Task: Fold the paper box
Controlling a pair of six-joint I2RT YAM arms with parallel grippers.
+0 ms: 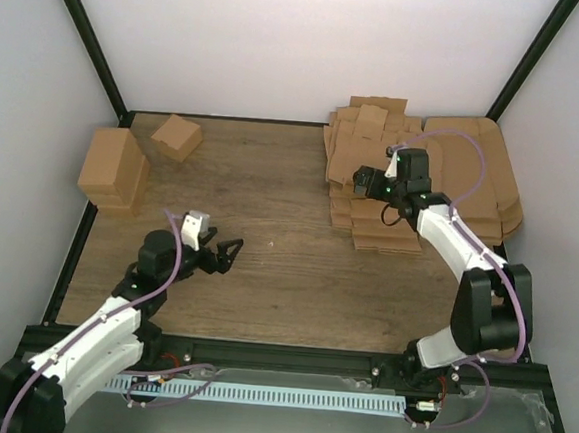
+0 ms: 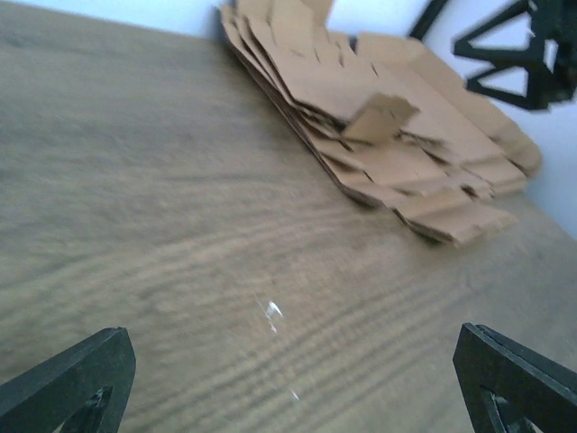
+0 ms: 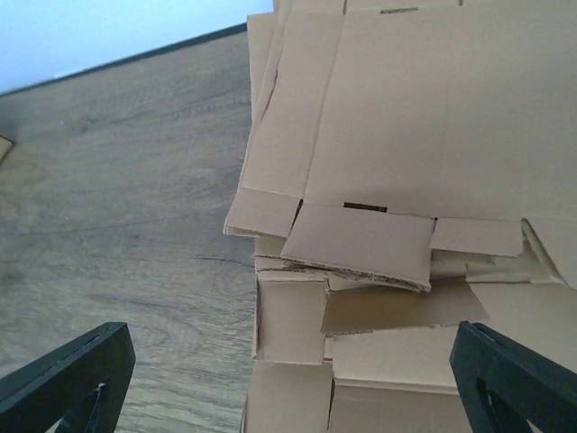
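Flat brown die-cut sheets of the paper box (image 1: 376, 198) lie in an untidy pile at the back right of the table, with flaps sticking out over its left edge. The pile fills about the right half of the right wrist view, and the same pile (image 2: 379, 126) shows far off in the left wrist view. My right gripper (image 1: 358, 181) hangs open over the pile's left edge, its fingers (image 3: 68, 379) wide apart and nothing between them. Near the table's middle left, my left gripper (image 1: 230, 252) is open above bare wood (image 2: 270, 271), far from the pile.
Two folded brown boxes stand at the back left, a tall one (image 1: 113, 168) and a small cube-like one (image 1: 177, 136). A much wider cardboard sheet with rounded corners (image 1: 489, 167) lies under the pile at the far right. Walls close in the table at the back and on both sides.
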